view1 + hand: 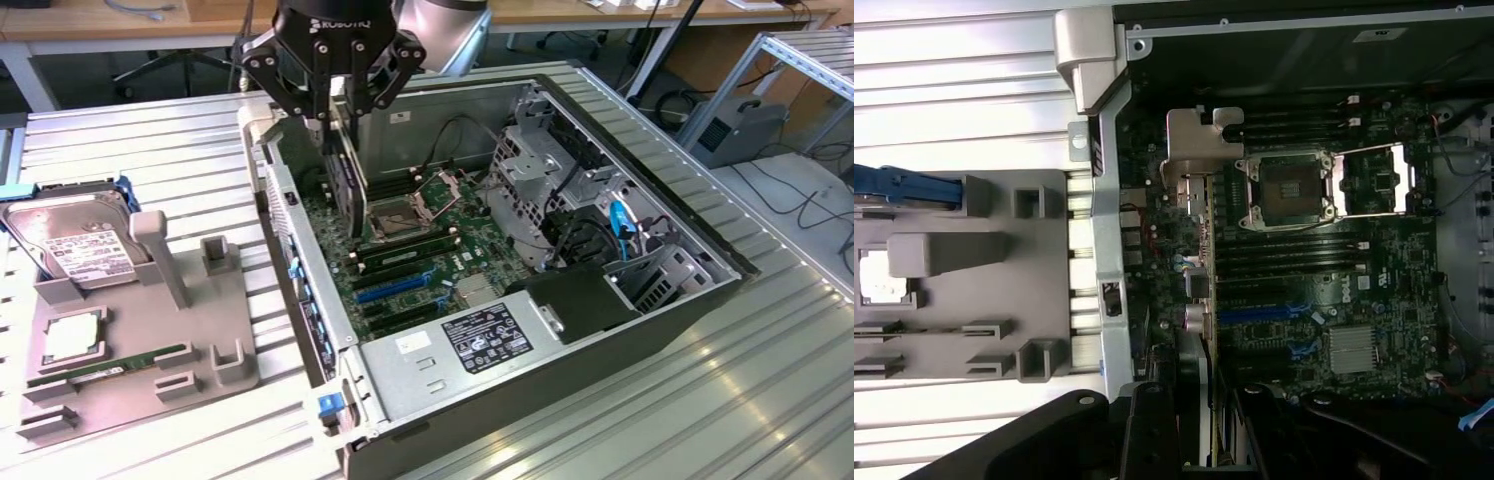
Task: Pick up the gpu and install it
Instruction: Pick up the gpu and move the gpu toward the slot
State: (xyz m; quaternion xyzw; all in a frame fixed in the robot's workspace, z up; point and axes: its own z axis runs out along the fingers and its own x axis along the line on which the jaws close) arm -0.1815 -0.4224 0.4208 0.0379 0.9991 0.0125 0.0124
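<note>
While the black gripper (334, 122), marked ROBOTIQ in white letters, has its fingers partly closed on the upper edge of the thin dark gpu card with a silver end bracket (350, 175), this card hangs upright inside the open grey computer case (661, 165), just above the green motherboard (414, 275)

A black hand (340, 112) with white ROBOTIQ lettering and bolted linkage bars joins a rounded silver-grey arm (447, 30).

The tool (334, 115) hides the top edge of the gpu (350, 185), and the picture's edge cuts off the arm (447, 25).
</note>
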